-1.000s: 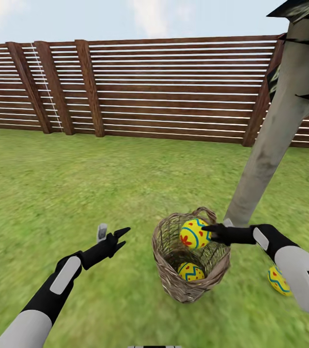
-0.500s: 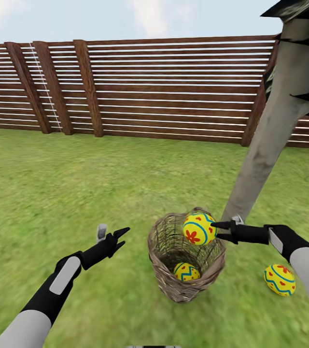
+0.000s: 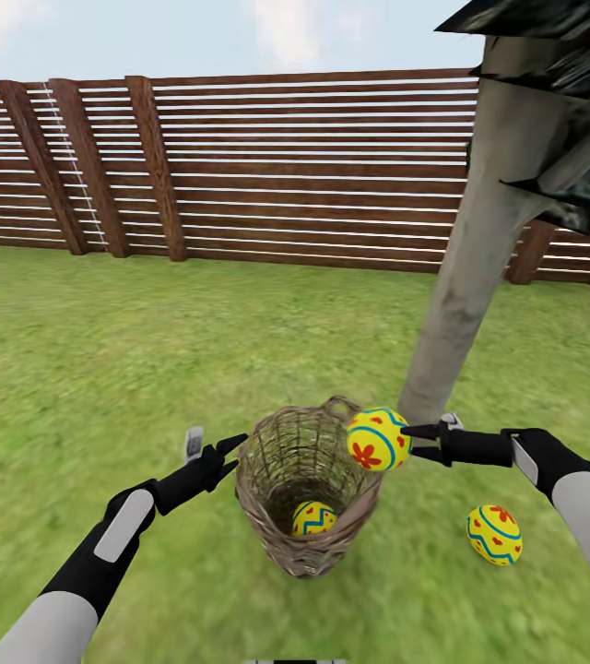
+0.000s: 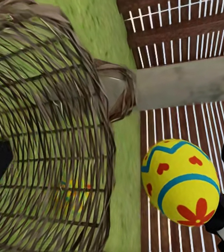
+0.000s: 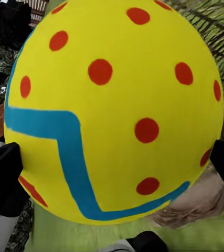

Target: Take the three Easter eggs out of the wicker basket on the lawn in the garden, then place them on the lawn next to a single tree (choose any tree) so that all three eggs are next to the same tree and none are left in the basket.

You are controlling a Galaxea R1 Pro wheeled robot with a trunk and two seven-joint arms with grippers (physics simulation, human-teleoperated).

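Lifted clear of the basket [image 3: 302,498] since a second ago, an egg [image 3: 378,440] sits clamped in the right gripper [image 3: 409,440] beside the tree [image 3: 466,277]; lower gently onto grass there. Left gripper [image 3: 226,456] spread, empty.

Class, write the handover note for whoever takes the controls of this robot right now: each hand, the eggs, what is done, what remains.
Right hand: shut on the held egg, lifted at the wicker basket rim, near the tree.
Left hand: open, holding nothing, beside the basket.
Done: one egg on the lawn by the trunk.
Left: set the held egg there, then fetch the last egg from the basket.
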